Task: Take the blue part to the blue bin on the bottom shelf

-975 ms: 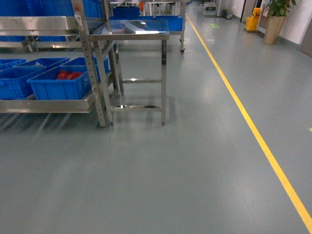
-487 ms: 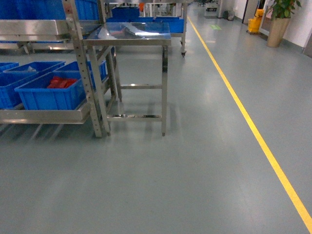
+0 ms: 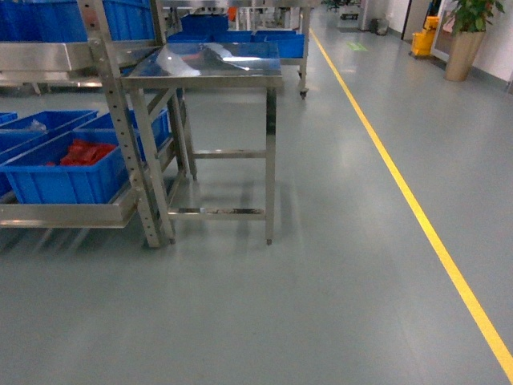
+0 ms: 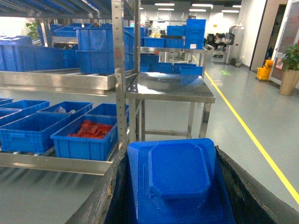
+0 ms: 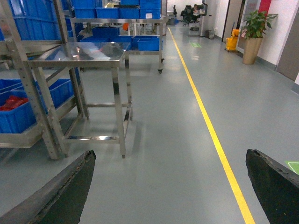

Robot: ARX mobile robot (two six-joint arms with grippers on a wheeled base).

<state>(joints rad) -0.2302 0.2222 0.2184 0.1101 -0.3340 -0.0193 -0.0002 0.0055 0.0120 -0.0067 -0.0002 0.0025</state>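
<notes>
Clamped between the left gripper's dark jaws sits the blue part, flat face up. Ahead and to its left lies the bottom shelf, with the blue bin of red pieces nearest, so the left arm is the nearer. Right gripper hangs spread and bare over grey floor. Beyond stand the steel table and a yellow line.

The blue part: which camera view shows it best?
The left wrist view: the blue part fills the foreground between the left gripper fingers. The head and right wrist views do not show it.
</notes>
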